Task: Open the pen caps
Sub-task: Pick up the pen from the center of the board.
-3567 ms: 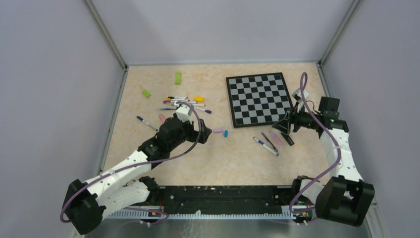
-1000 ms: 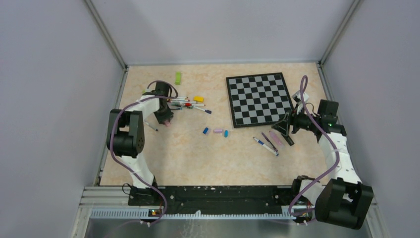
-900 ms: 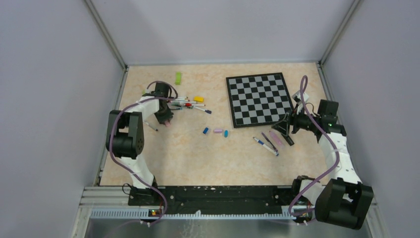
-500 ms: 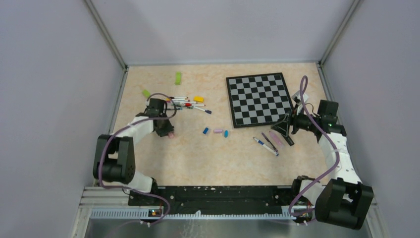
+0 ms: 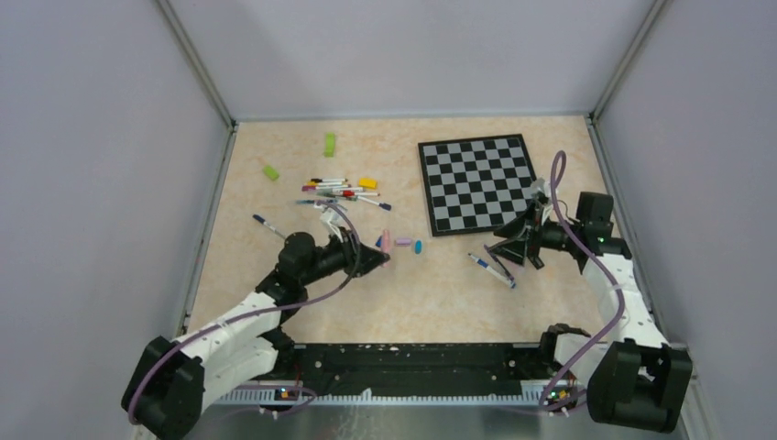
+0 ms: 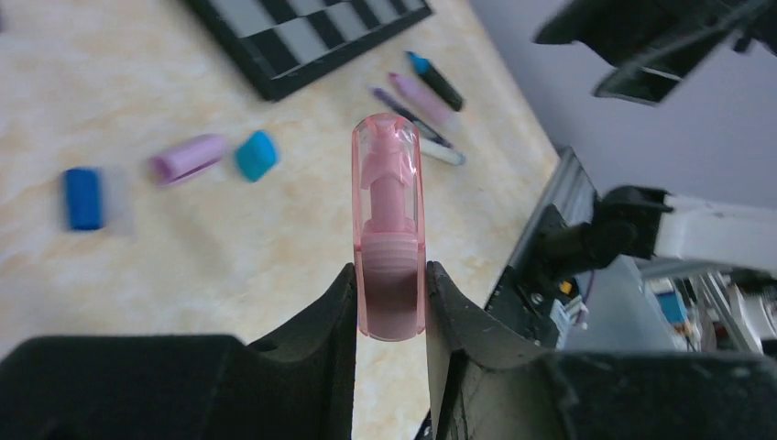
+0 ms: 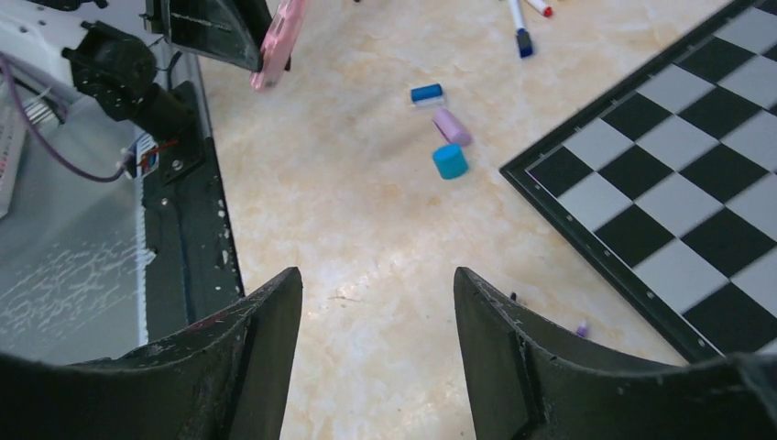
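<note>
Left tool [image 6: 389, 273] is seen pinching the pink pen [image 6: 388, 183] by its base, the clear-capped end pointing straight out ahead, long axis in line with the fingers. Ahead and off to its right, raised, the right tool [image 7: 376, 273] is held spread and empty, judged the arm to take the cap. Forward-left of the left tool, three loose pen caps are counted on the tabletop [image 6: 229, 247]: blue cap [image 6: 82, 197], lilac cap [image 6: 188, 156], teal cap [image 6: 257, 154]. Beyond the tip, at least three pens [image 6: 423, 99] are made out
</note>
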`<state>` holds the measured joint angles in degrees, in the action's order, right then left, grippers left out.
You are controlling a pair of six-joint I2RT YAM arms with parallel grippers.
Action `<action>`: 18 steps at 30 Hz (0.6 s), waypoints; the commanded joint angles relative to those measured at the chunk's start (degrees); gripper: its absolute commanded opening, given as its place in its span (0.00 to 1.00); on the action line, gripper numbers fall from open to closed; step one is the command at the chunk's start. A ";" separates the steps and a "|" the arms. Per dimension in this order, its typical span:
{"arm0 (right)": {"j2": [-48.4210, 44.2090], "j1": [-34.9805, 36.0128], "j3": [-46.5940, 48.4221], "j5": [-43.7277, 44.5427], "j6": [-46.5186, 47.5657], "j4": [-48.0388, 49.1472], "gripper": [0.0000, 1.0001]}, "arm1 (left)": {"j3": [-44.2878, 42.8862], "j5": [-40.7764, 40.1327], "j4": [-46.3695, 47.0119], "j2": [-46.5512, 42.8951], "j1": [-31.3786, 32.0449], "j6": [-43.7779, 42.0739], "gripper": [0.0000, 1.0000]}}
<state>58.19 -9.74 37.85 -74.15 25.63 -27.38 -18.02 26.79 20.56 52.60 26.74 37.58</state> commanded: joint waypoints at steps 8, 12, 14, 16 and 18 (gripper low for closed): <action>-1.46 10.61 0.81 9.42 -31.30 24.71 0.64 | -7.19 -9.65 24.70 15.13 22.25 -4.35 0.16; -0.95 15.18 -1.89 15.04 -46.03 34.01 0.64 | -13.58 -16.75 23.08 22.10 27.98 -7.67 0.16; -0.97 15.97 -4.51 14.89 -50.38 38.39 0.65 | -16.25 -20.28 22.34 24.89 30.31 -8.56 0.16; -1.10 16.52 -6.43 14.27 -52.21 40.70 0.64 | -18.76 -24.00 21.95 27.42 32.05 -8.92 0.15; -1.22 17.31 -7.44 15.07 -52.53 40.65 0.64 | -20.23 -26.10 21.60 29.99 33.33 -8.93 0.15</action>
<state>57.47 6.09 32.21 -61.21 -18.76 6.09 -34.24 8.82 39.64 79.24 57.84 31.03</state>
